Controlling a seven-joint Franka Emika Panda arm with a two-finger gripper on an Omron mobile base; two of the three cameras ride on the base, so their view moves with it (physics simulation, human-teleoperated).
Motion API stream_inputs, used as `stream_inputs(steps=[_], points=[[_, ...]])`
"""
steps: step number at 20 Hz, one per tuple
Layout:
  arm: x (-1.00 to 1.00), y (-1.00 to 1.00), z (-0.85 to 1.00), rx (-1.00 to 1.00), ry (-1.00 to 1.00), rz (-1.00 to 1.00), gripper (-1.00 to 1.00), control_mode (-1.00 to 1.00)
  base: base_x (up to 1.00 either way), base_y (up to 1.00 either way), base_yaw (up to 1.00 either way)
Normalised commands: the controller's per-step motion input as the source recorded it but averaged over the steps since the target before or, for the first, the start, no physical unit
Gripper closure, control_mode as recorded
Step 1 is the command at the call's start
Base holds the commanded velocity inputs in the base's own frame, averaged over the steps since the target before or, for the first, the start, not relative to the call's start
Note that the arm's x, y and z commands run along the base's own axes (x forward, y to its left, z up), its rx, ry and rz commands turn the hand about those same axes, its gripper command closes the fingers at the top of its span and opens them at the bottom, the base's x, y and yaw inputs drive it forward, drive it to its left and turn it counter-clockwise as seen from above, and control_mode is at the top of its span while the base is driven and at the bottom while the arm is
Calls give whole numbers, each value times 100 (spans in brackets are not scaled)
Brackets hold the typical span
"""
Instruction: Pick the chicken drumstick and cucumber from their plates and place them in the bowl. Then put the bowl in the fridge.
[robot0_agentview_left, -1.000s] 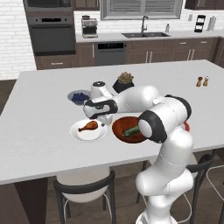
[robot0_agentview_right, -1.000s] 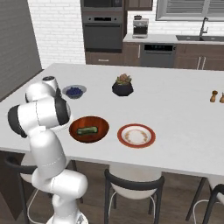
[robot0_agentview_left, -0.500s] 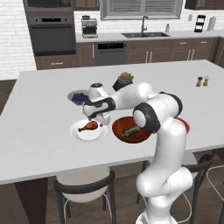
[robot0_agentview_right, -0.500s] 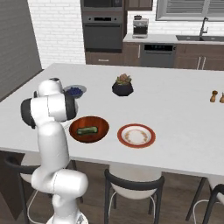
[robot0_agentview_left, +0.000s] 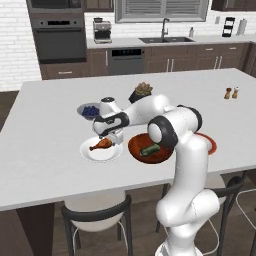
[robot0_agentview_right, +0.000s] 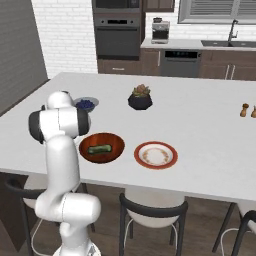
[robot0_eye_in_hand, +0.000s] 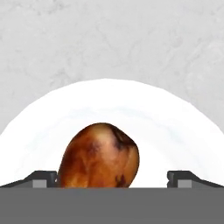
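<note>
While the fingers (robot0_eye_in_hand: 112, 178) stand wide open and empty, the glossy rounded chicken drumstick (robot0_eye_in_hand: 99, 156) lies on its smooth white plate (robot0_eye_in_hand: 175, 127).

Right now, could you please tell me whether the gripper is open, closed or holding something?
Gripper: open, holding nothing; its fingers stand wide on either side of the chicken drumstick, which lies on the white plate.

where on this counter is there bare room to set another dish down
Free: the wide stretch of counter between the black plant pot and the salt and pepper shakers. Crowded: near edge, where white plate, wooden bowl and rimmed plate cluster.
</note>
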Motion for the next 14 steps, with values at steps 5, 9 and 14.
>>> stream_inputs(steps=[5,9,14], points=[[16,10,-21,0,1,0,-100,-100,0,0,0],[20,9,-24,0,2,0,-100,-100,0,0,0],[9,12,-28,0,1,0,100,-100,0,0,0]])
